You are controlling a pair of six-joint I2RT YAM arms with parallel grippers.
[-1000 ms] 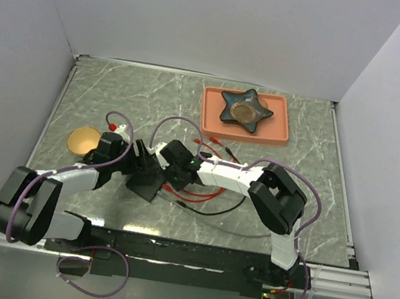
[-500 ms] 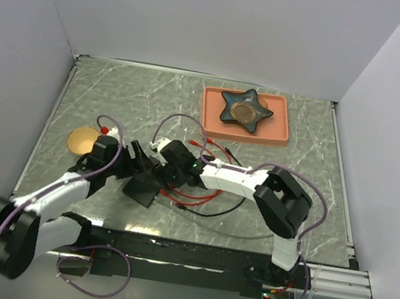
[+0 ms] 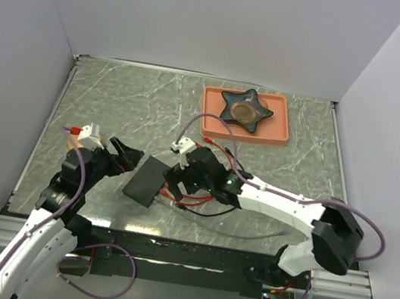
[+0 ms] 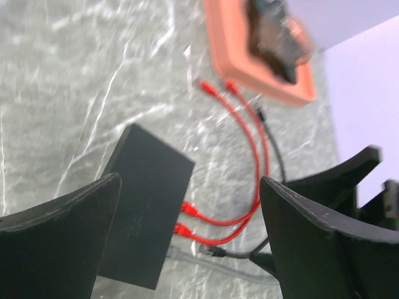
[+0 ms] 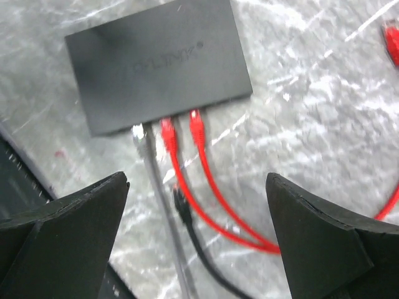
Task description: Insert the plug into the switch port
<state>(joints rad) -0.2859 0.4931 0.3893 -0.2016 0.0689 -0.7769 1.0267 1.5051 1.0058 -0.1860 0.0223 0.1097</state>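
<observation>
**Top view.** Lying at the near middle of the grey marbled table [image 3: 116, 97]: small flat matte-black switch box [image 3: 147, 181]. Flanked by the left gripper [image 3: 131, 155] just beside its left end and the right gripper [image 3: 176, 184] at its socket edge, both spread and empty. Both lifting away from the switch, neither bracing it nor feeding cable. Well apart at the back: coral rectangular tray [image 3: 283, 136] holding a dark star-shaped dish [image 3: 245, 107], no part of this job.

**Left wrist.** Jaws wide, pinching nothing; only the switch [image 4: 146, 205], cables and bare table between them. Blurred, so ports not readable here.

**Right wrist.** Jaws spread likewise, hanging over the socket edge of the switch [image 5: 159, 62]. Seated in neighbouring ports: pale grey plug [image 5: 138, 132] and two red plugs [image 5: 167, 132]. Loose on the table just short of the ports: black plug [image 5: 179, 198], touching no socket. Judged: open jaws suit plugs already home and needing no hold. Cannot tell whether the black one is also wanted.
</observation>
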